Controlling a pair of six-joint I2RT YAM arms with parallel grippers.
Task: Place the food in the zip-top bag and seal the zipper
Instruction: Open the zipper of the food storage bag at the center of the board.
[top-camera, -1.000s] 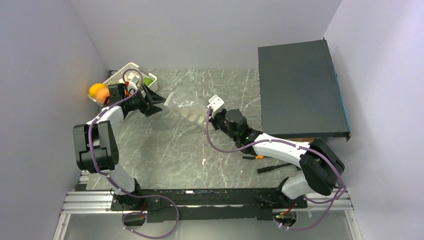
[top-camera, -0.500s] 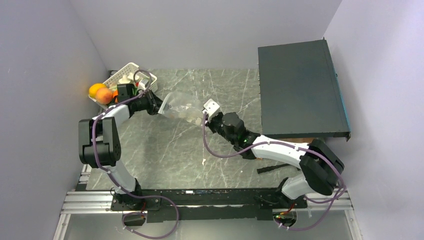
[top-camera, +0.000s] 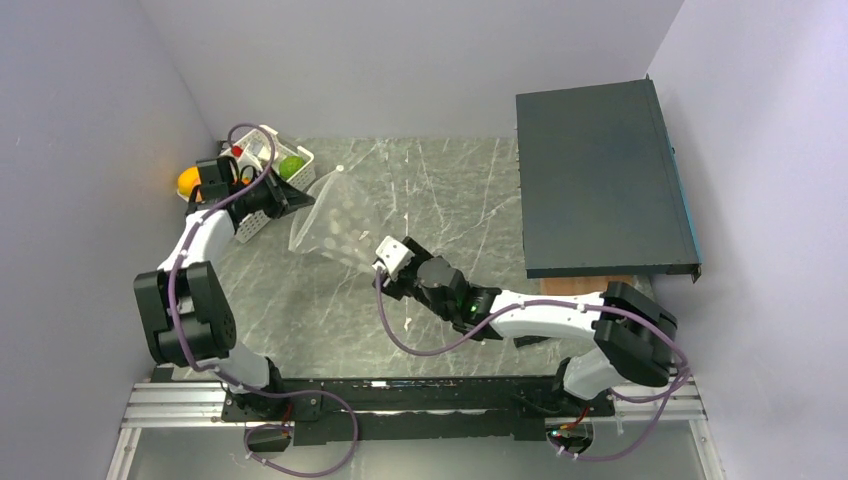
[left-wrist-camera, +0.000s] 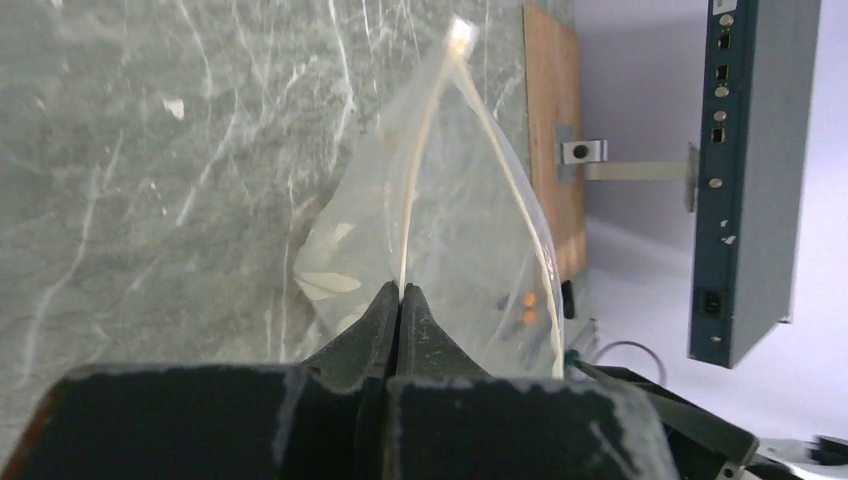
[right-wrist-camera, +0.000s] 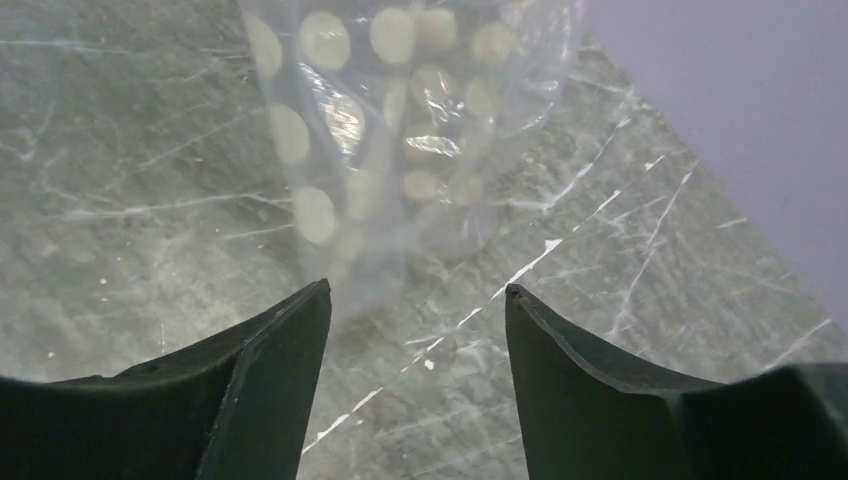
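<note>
1. The overhead view gives you the whole layout: one clear bag (top-camera: 335, 225) hangs over the marble table (top-camera: 450, 180). It is stretched from your left gripper (top-camera: 295, 200) down toward your right gripper (top-camera: 380, 265).
2. Only the left wrist view shows you the grip. The left gripper (left-wrist-camera: 400, 292) has its jaws pressed together on the whitish zipper strip (left-wrist-camera: 412, 190) at the bag's mouth, and the strip runs from the fingertips to the far corner of the bag (left-wrist-camera: 460, 230).
3. Only the right wrist view shows you the right gripper (right-wrist-camera: 415, 300) with its jaws spread apart and nothing clamped. The bag (right-wrist-camera: 400, 130) ends just ahead of the tips — you cannot tell whether it touches them.
4. That same view lets you see pale round dots printed on the plastic. There are more than ten, and they overlap too much for an exact count.
5. Counted from above, you have two arms, one bag, one white basket (top-camera: 270, 133) at the far left and one dark box (top-camera: 600, 180) on the right. One green fruit (top-camera: 292, 166) sits in the basket, with orange fruit (top-camera: 188, 180) at its left end — outside the bag.
</note>
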